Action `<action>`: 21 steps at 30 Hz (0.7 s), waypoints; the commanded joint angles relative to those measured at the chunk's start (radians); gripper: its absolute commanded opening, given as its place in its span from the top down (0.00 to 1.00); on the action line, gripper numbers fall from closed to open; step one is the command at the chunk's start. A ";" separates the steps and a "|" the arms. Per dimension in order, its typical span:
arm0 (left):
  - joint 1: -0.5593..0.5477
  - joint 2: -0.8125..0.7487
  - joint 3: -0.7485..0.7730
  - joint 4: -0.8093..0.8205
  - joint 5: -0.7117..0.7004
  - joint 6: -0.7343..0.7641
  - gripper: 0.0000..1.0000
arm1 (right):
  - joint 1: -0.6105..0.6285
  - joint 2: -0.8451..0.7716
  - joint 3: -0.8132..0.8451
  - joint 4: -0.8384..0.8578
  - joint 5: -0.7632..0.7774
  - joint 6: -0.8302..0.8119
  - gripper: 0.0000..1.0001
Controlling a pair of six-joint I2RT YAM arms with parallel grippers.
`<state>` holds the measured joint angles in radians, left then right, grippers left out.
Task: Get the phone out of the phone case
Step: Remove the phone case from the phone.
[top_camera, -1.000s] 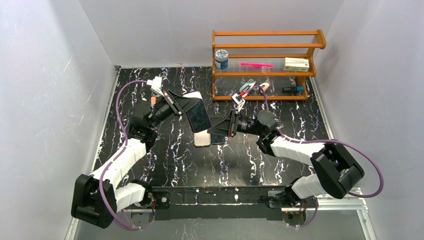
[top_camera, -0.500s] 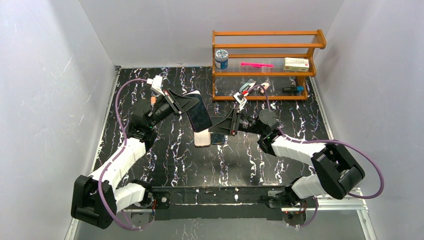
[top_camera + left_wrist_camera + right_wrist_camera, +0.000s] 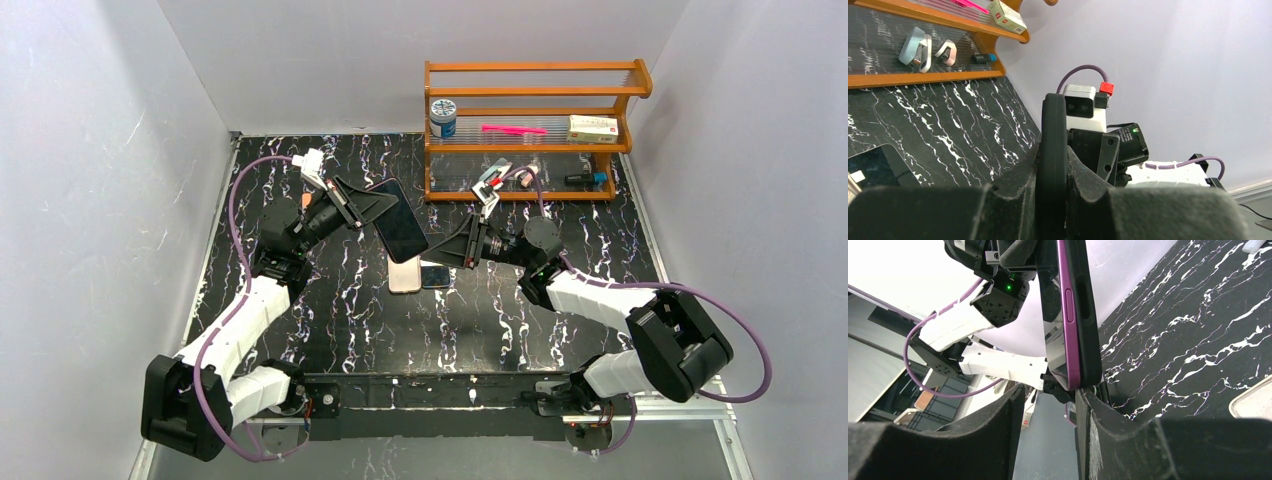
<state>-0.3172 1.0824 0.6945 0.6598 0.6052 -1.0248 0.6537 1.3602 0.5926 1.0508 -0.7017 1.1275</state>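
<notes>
Light even, diffuse, from overhead. Top view bright, sharp edge to edge. Counter (image 3: 330,300) glossy, mild sheen, only faint soft shadows. Wrist views: near fingers (image 3: 923,210) dark, blurred, featureless; far shelf (image 3: 923,80) reasonably sharp. Right wrist view upper left blown out white.

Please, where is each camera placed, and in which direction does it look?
Top: above and behind the bases, looking down on the table, shelf, left arm and right arm.
Left wrist: on the left arm, looking along the left pincer, shut on the phone, toward the shelf and right arm.
Right wrist: on the right arm, looking through the open right pincer at the phone and left arm.
Shared: all show the phone.
</notes>
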 commanded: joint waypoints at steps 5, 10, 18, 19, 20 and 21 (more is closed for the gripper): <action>-0.088 -0.015 -0.005 0.050 0.126 -0.099 1.00 | -0.014 0.039 0.107 0.221 0.047 0.018 0.51; -0.094 -0.013 0.001 0.068 0.120 -0.113 1.00 | -0.014 0.078 0.115 0.262 0.048 0.029 0.51; -0.085 -0.013 0.044 -0.138 0.053 0.115 1.00 | -0.014 0.023 0.086 0.206 0.040 0.005 0.50; -0.080 -0.013 0.061 -0.180 0.037 0.155 1.00 | -0.015 0.007 0.080 0.176 0.046 -0.009 0.50; -0.077 -0.013 0.078 -0.217 0.023 0.204 1.00 | -0.014 -0.012 0.074 0.141 0.052 -0.026 0.48; -0.074 -0.013 0.104 -0.245 0.006 0.230 1.00 | -0.014 -0.030 0.069 0.105 0.057 -0.044 0.47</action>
<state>-0.3538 1.0828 0.7246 0.6151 0.5564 -0.9440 0.6426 1.4319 0.6163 1.1202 -0.7605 1.1477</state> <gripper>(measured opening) 0.150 0.511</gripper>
